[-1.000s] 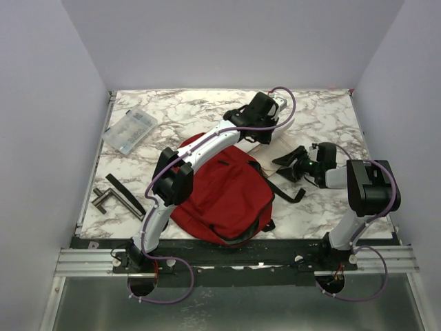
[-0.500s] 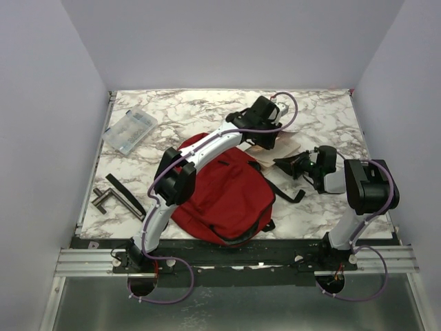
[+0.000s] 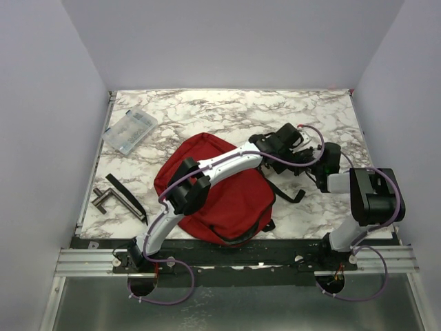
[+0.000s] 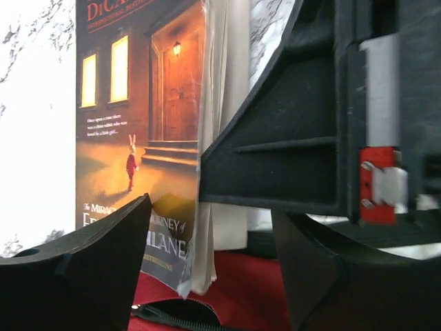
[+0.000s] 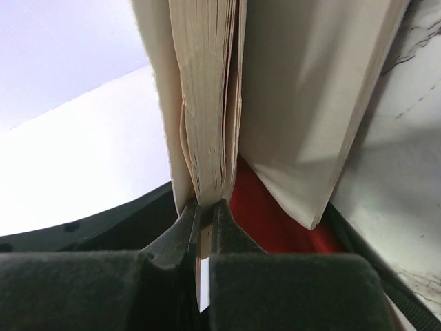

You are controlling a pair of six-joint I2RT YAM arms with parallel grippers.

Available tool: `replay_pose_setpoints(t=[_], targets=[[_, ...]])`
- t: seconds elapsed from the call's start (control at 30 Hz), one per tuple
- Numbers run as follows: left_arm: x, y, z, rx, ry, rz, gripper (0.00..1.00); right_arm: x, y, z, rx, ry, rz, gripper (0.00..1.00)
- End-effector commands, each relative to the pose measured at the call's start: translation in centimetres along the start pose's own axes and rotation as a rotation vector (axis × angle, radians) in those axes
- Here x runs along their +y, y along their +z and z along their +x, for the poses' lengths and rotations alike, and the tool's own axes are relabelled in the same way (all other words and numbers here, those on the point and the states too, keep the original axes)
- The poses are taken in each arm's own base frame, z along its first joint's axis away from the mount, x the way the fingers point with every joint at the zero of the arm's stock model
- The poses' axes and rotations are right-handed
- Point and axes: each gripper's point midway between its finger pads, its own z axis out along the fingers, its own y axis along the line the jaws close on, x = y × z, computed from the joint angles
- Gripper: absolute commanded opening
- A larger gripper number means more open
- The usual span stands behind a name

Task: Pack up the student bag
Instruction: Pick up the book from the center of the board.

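Your right claw (image 5: pixel 204 208) is pinched shut on the page edge of the book (image 5: pixel 207 103). Your left claw (image 4: pixel 210 227) is wide open, one finger on each side of the book's lower corner, gripping nothing. The red backpack (image 3: pixel 220 189) lies centre of the top view, with both claws at its upper right edge.
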Motion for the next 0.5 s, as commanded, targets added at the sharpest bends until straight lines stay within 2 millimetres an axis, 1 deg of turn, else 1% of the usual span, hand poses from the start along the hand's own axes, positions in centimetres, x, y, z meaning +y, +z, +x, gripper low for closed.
replay_pose_setpoints(t=[0.0,0.1,0.17,0.23,0.27,0.3,0.33,0.37,0.4,0.47], targets=[[3.6,1.3,1.9,0.081,0.121,-0.227,0.67,2.9,-0.7,0.2,-0.012,-0.018,-0.054,0.00],[4.6,1.6,2.5,0.107,0.155,-0.282,0.54,3.5,-1.0,0.2,-0.021,-0.025,-0.058,0.00],[5.2,1.5,2.5,0.112,0.165,-0.321,0.40,3.8,-1.1,0.2,-0.032,-0.033,-0.053,0.00],[5.7,1.3,1.9,0.101,0.167,-0.345,0.21,4.1,-1.2,0.1,-0.037,-0.066,-0.057,0.00],[5.9,1.2,1.4,0.091,0.164,-0.356,0.08,4.2,-1.3,0.2,-0.033,-0.110,-0.059,0.01],[6.1,0.9,0.7,0.075,0.157,-0.371,0.00,4.5,-1.3,0.1,-0.033,-0.166,-0.048,0.06],[6.3,0.3,0.0,0.057,0.144,-0.378,0.00,4.3,-1.3,-0.3,-0.051,-0.238,-0.001,0.16],[6.2,-0.2,-0.6,0.037,0.128,-0.368,0.00,3.9,-1.7,-0.8,-0.080,-0.292,0.064,0.28],[6.2,-0.9,-1.4,0.011,0.099,-0.354,0.00,4.4,-2.0,-1.3,-0.108,-0.401,0.092,0.38],[6.5,-2.6,-3.0,-0.042,0.024,-0.330,0.00,5.8,-3.4,-2.1,-0.153,-0.587,0.148,0.49]])
